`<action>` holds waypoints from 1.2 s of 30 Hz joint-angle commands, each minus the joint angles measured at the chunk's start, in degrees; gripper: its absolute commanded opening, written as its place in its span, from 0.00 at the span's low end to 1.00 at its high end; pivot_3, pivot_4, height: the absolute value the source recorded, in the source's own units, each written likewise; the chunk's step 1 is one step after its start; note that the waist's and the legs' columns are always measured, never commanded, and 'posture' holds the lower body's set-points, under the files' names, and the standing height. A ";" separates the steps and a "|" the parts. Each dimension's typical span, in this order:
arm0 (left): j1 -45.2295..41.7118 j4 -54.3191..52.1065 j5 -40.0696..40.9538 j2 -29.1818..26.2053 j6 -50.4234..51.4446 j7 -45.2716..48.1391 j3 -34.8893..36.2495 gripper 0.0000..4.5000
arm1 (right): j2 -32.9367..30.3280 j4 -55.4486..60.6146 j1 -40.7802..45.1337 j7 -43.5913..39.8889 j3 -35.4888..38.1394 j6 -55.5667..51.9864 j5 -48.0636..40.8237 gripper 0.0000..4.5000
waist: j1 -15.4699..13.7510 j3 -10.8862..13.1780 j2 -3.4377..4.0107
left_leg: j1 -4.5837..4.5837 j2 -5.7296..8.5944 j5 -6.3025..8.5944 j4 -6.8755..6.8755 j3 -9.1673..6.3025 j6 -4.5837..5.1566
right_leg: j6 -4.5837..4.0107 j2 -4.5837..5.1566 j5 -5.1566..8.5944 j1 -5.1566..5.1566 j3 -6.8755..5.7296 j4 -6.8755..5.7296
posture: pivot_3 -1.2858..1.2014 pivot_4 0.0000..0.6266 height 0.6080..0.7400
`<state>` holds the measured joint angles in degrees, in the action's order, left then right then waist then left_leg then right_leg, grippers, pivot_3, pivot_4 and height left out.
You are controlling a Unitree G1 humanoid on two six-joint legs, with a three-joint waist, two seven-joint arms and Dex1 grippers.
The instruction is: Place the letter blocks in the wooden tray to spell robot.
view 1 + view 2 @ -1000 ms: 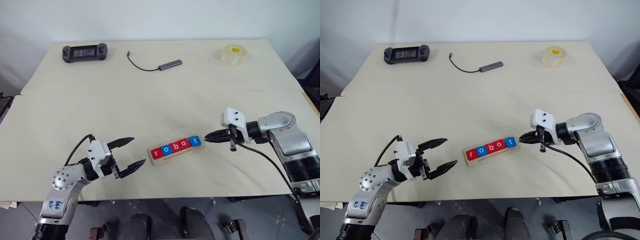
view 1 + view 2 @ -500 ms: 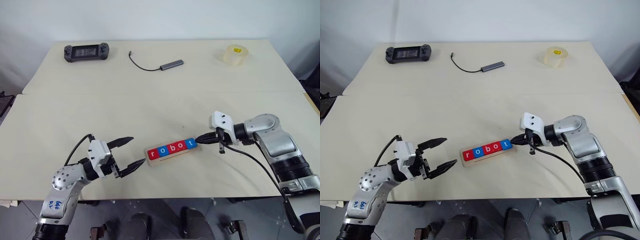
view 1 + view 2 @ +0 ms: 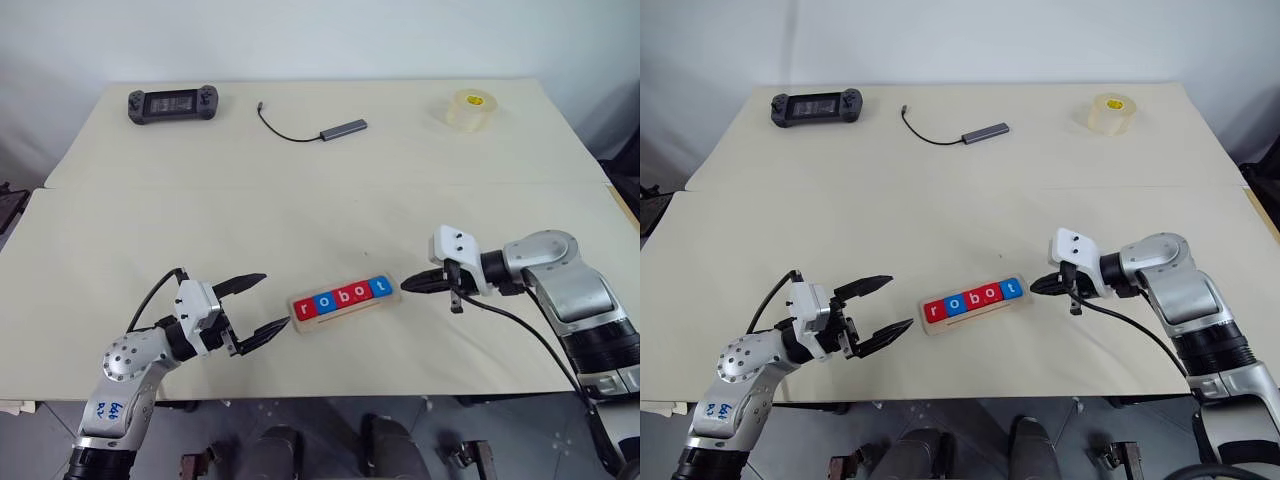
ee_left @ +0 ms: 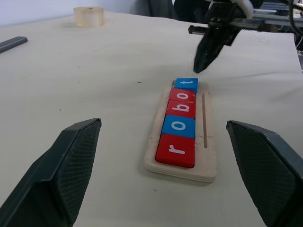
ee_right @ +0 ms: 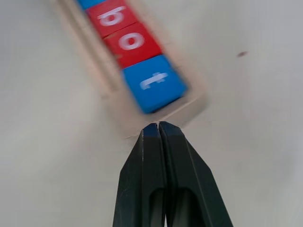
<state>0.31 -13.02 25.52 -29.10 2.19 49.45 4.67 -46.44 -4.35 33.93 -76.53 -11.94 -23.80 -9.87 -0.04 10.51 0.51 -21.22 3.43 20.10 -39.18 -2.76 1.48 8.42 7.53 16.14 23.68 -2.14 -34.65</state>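
Cream tabletop (image 3: 300,200) was seen bearing the wooden tray (image 3: 347,311), where the letter blocks (image 3: 342,297) were already seated spelling robot. Just beside its "t" end, the right gripper (image 3: 410,285) was pinched together, presumably for nudging; the left gripper (image 3: 265,305) was held spread, empty, nearby.

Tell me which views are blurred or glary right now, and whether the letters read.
Right wrist view: wooden tray and letter blocks smeared, though b, o, t read. Left wrist view: sharp, "robot" legible. Head views: even light, soft shadows, no glare; right pincer crisp.
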 commanded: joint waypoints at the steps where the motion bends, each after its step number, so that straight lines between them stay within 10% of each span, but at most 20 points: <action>1: 0.07 -1.53 0.48 -0.41 -1.00 0.22 1.31 1.00 | 0.19 4.31 -0.79 -0.26 0.06 -2.07 -1.79 0.01 | -0.01 0.00 0.00 | 0.00 0.00 0.00 0.00 0.00 0.00 | 0.00 0.00 0.00 0.00 0.00 0.00 | 0.52 0.24 1.00; 25: -1.05 -1.06 0.43 -0.61 -0.60 0.62 1.59 1.00 | 5.20 5.11 0.50 5.46 1.83 -3.85 -3.54 0.01 | 0.02 0.00 0.00 | 0.01 0.02 0.00 0.00 -0.01 0.00 | 0.00 0.00 0.00 0.00 0.00 -0.03 | 0.52 0.24 1.00; 36: -1.45 -0.87 0.31 -0.73 -0.64 0.91 1.83 1.00 | 12.51 -21.27 11.79 7.74 -1.20 14.75 3.91 0.01 | 0.33 0.00 0.00 | 0.05 -0.01 -0.01 0.02 0.03 -0.02 | -0.02 -0.05 0.01 0.03 0.01 -0.09 | 0.52 0.24 1.00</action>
<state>-1.52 -12.59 25.52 -29.48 2.21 50.27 5.69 -34.34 -23.42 44.23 -68.06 -13.03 -12.14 -6.92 0.29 10.51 0.51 -21.19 3.43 20.09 -39.15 -2.73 1.45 8.40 7.49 16.15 23.73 -2.13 -34.72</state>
